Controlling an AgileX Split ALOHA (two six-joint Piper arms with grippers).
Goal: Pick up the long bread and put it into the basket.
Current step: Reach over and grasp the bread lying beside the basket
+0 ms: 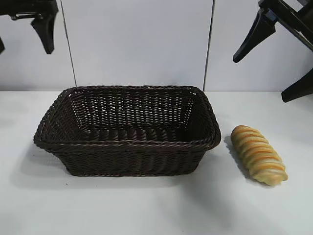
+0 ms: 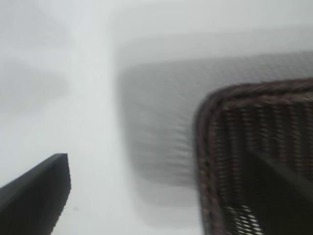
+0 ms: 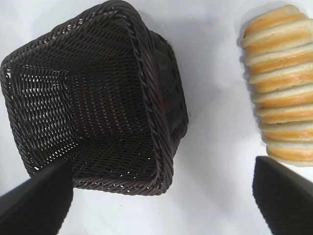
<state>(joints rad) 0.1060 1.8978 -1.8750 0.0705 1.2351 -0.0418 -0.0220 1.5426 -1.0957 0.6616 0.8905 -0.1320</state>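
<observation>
No readable text anywhere on the tabletop scene.

No lettering, label, brand mark, number or sign can be read on the basket [image 1: 127,144], the long bread [image 1: 258,154], the white table [image 1: 146,205] or the pale wall panels [image 1: 137,44] behind; the wrist views add none either.

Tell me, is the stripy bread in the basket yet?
Not yet. Nothing looks done: the long bread lies on the white table, right of the basket, apart from it, and the basket is empty. Nothing is in hand: the right gripper hangs open above the bread, and the left gripper is up at the far left, holding nothing. Left to do: grab the bread, lift it and put it in.
</observation>
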